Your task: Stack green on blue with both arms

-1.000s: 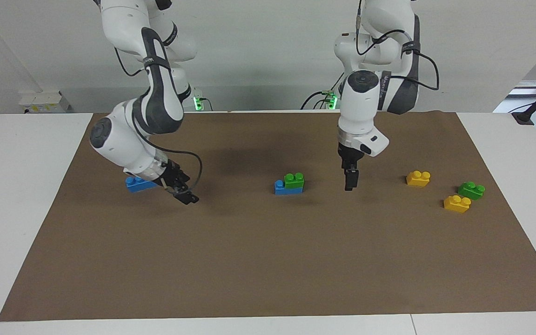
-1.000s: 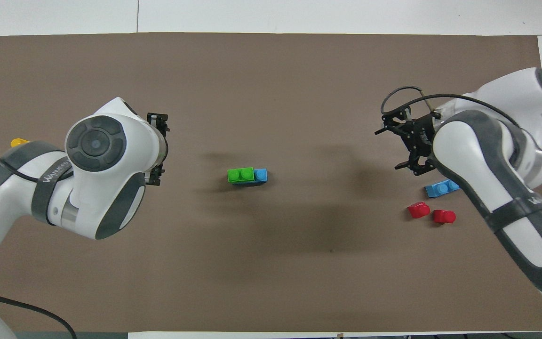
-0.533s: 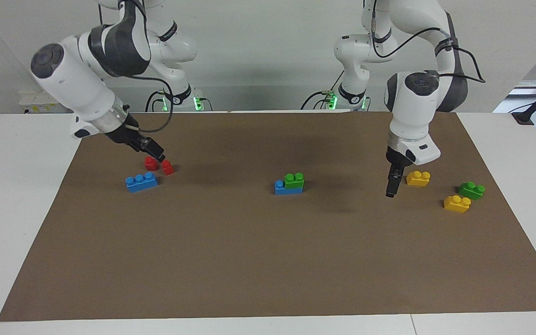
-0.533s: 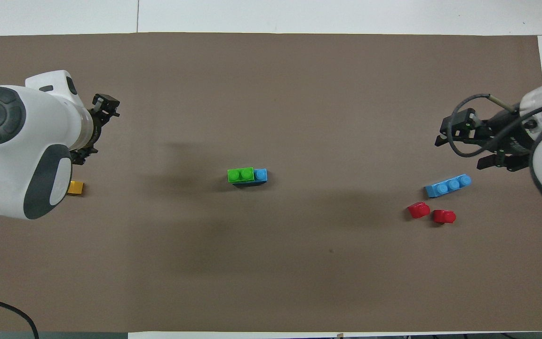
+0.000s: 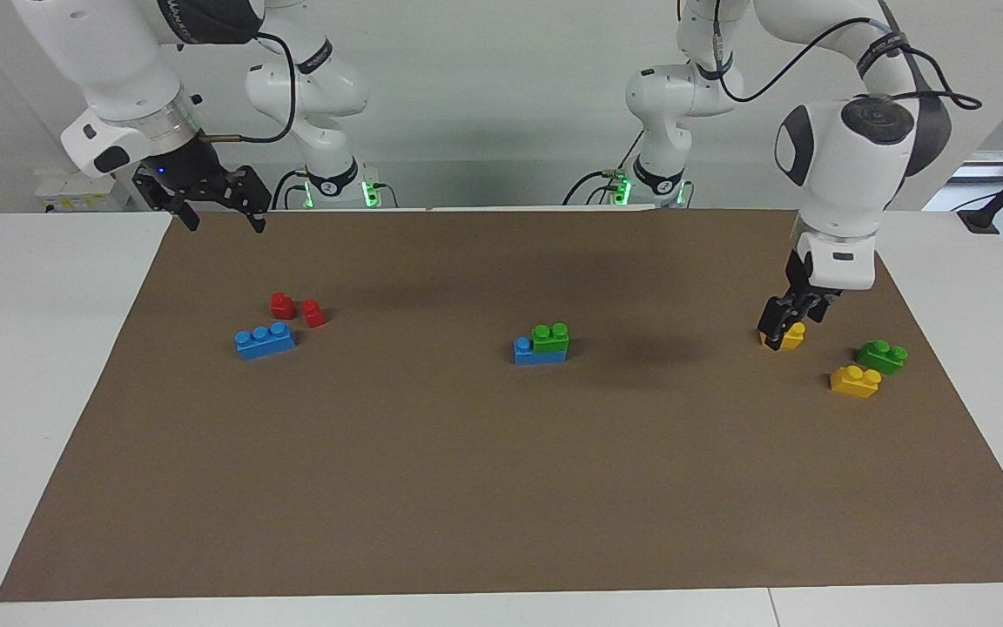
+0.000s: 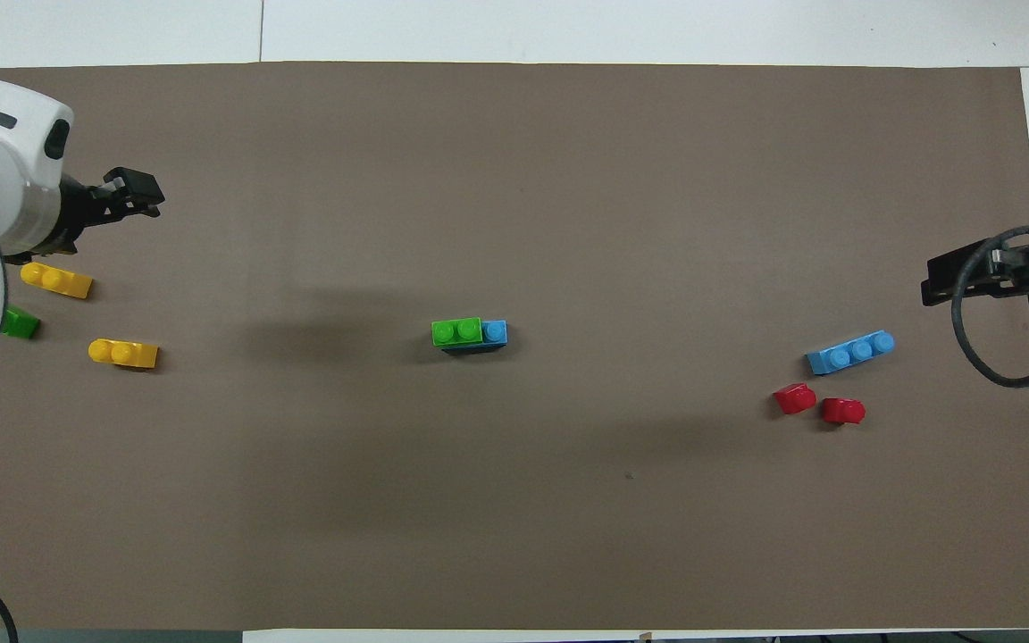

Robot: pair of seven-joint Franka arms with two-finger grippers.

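A green brick (image 5: 550, 337) sits on a blue brick (image 5: 526, 351) at the middle of the brown mat, covering two of its studs; the stack also shows in the overhead view as green (image 6: 456, 332) on blue (image 6: 496, 332). A second blue brick (image 5: 265, 340) lies alone toward the right arm's end. A second green brick (image 5: 882, 355) lies toward the left arm's end. My left gripper (image 5: 784, 327) hangs empty in the air over the mat by the yellow bricks. My right gripper (image 5: 210, 209) is open and empty, raised over the mat's edge at its own end.
Two yellow bricks (image 5: 855, 380) (image 5: 796, 336) lie next to the second green brick. Two small red bricks (image 5: 282, 305) (image 5: 314, 313) lie just nearer to the robots than the second blue brick. The brown mat (image 5: 501, 488) covers a white table.
Both arms have drawn back from the middle toward their own ends of the table and risen. The right gripper has swung up and now stands open. The bricks have not moved.
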